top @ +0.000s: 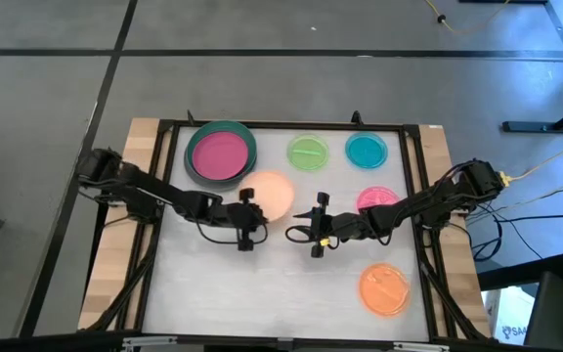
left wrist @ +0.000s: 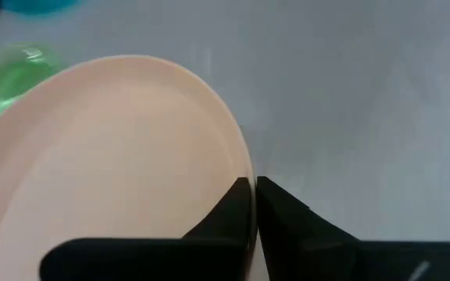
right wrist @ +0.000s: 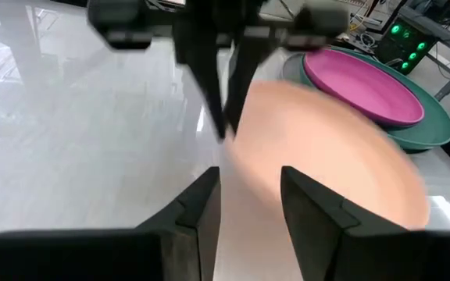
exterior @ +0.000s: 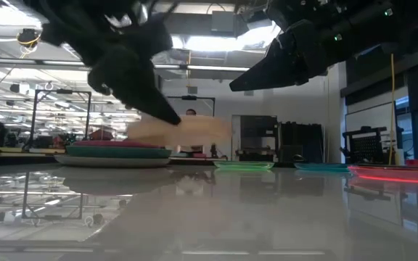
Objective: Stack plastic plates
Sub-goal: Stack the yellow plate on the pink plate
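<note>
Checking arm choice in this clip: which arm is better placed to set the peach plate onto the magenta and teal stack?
Left. Its tool is shut on the peach plate, lifted beside the stack. The right tool hangs open and empty nearby.

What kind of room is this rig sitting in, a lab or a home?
Most likely a lab or workshop. The low view shows open ceiling strip lights, metal racks and dark equipment cabinets behind the table. The high view shows cables trailing over a bare grey floor.
</note>
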Motion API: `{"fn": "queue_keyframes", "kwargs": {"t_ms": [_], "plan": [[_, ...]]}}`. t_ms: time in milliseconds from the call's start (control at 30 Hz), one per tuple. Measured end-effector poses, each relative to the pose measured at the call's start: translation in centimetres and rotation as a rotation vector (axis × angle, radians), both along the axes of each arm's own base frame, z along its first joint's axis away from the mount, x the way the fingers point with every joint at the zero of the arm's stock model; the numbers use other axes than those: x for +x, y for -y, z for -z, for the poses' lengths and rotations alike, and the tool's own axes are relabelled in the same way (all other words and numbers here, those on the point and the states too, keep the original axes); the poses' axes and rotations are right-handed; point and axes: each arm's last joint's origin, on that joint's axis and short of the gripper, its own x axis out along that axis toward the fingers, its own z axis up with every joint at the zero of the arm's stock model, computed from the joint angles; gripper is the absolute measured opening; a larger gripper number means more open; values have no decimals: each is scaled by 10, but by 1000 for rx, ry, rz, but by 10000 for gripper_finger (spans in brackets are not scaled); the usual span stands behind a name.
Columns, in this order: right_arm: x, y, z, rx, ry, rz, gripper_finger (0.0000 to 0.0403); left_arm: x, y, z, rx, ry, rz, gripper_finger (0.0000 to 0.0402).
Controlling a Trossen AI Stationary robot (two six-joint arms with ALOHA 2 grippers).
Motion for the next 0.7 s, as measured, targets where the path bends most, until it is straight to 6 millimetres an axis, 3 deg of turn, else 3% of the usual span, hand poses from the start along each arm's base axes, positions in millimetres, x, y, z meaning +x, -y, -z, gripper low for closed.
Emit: {"fn": "queue_keyframes", "kwargs": {"t_ms": [200, 467, 700], "plan": [[0, 0, -1, 4, 8, 2, 127, -25, -10, -26, 67, -21, -155, 12], [1, 0, -2, 8, 19, 2, 127, -57, -42, -43, 165, -90, -428, 19], [1, 0, -2, 10, 26, 2, 127, -75, -77, -29, 180, -139, -603, 20]]}}
